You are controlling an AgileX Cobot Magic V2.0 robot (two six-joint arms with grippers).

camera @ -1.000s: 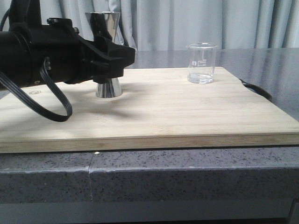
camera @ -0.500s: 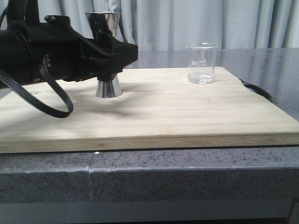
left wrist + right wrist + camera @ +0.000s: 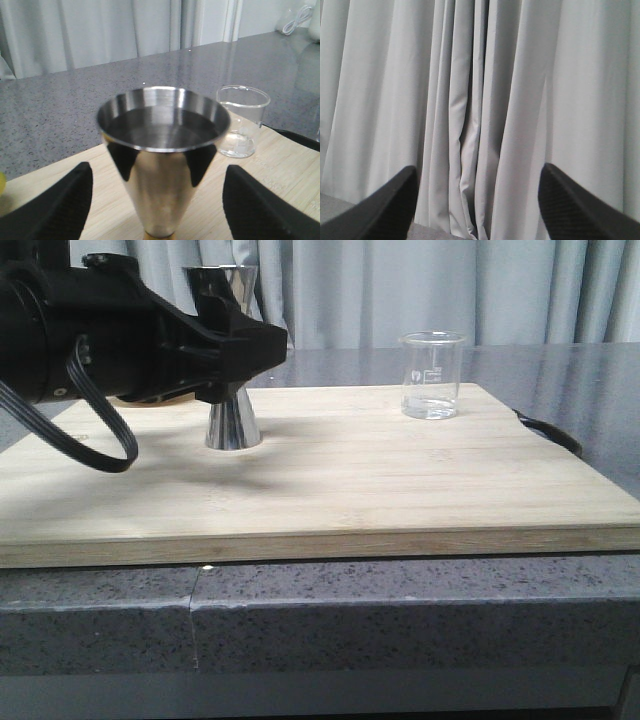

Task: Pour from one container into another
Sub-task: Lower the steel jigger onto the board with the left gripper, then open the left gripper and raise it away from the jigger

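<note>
Jaws of the left gripper (image 3: 157, 210) stand wide apart on either side of the jigger (image 3: 162, 160), having let go of it; the beaker (image 3: 432, 375) waits well off to their right on the board (image 3: 350, 480), untouched. Pouring is over. Beaker holds a little clear liquid; the jigger's cup looks dark, contents uncertain. Right gripper (image 3: 475, 210) gapes empty toward curtains

The left gripper (image 3: 157, 210) stands spread, with the jigger (image 3: 162, 165) filling the middle of the gap and room on both sides. Beyond it and off to one side, well apart, stands the beaker (image 3: 432, 375); bare board (image 3: 380, 480) lies between them.
</note>
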